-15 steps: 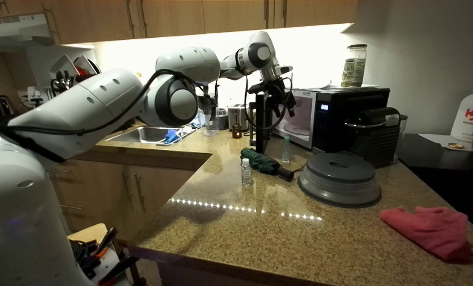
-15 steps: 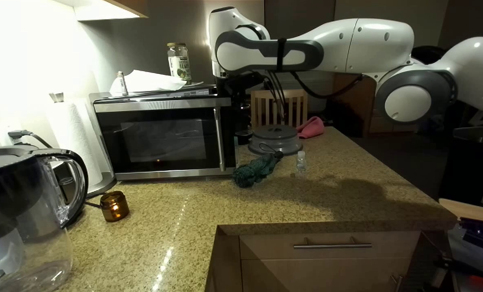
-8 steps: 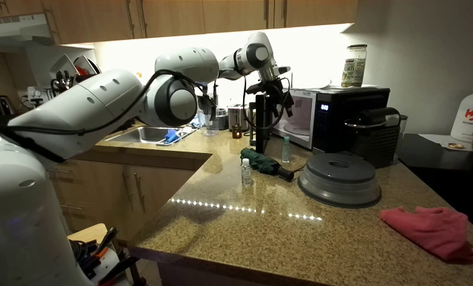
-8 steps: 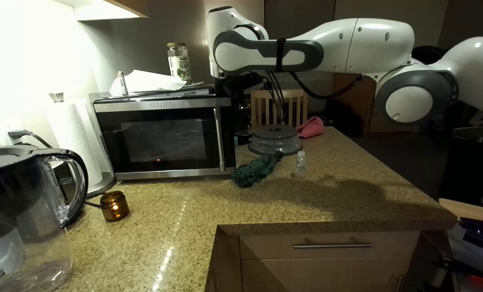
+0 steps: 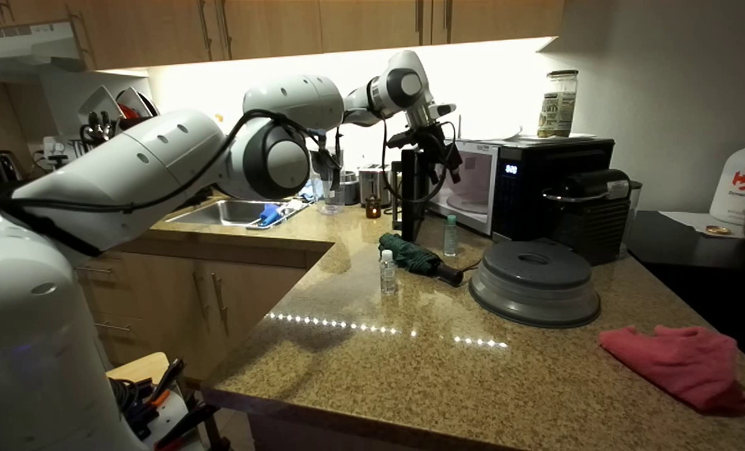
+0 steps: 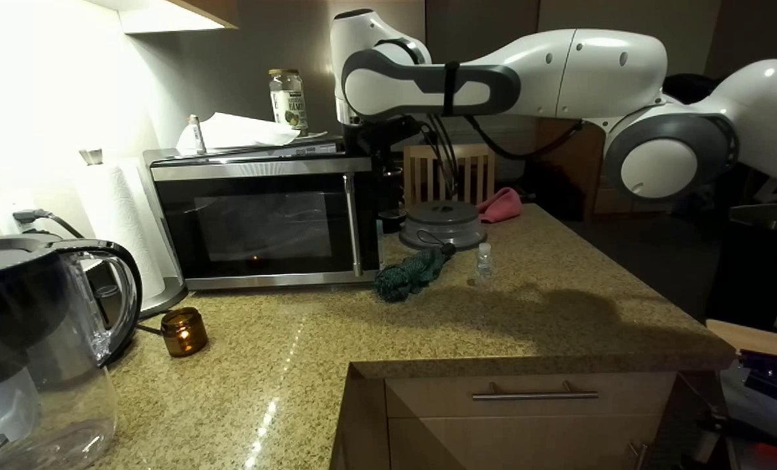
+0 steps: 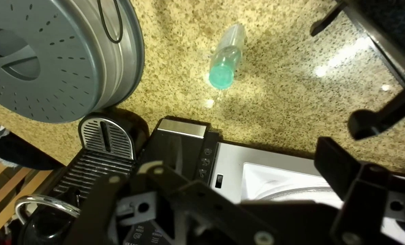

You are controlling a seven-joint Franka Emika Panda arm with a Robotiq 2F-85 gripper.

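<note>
My gripper (image 7: 240, 173) stands open at the bottom of the wrist view, with nothing visible between its fingers. In an exterior view the gripper (image 5: 444, 174) points down in front of the lit microwave cavity (image 5: 466, 178). Beside it the microwave door (image 5: 412, 194) stands swung open, nearly edge-on; whether they touch I cannot tell. From its front side, the door (image 6: 264, 225) with its steel handle (image 6: 353, 225) hides the fingers. Dark hooks (image 7: 366, 124) show at the right of the wrist view. A green-capped bottle (image 7: 222, 75) stands on the counter below.
A green folded umbrella (image 5: 413, 255), a white-capped bottle (image 5: 388, 274), a grey collapsible cover (image 5: 535, 285) and a pink cloth (image 5: 679, 369) lie on the counter. A coffee machine (image 5: 588, 213) stands beside the microwave; a jar (image 5: 558, 103) is on top. A pitcher (image 6: 42, 326) and amber jar (image 6: 184, 331) stand near.
My wrist and gripper have shifted slightly left in both exterior views. The gripper stays open. The bottles, umbrella, cover and cloth have not moved.
</note>
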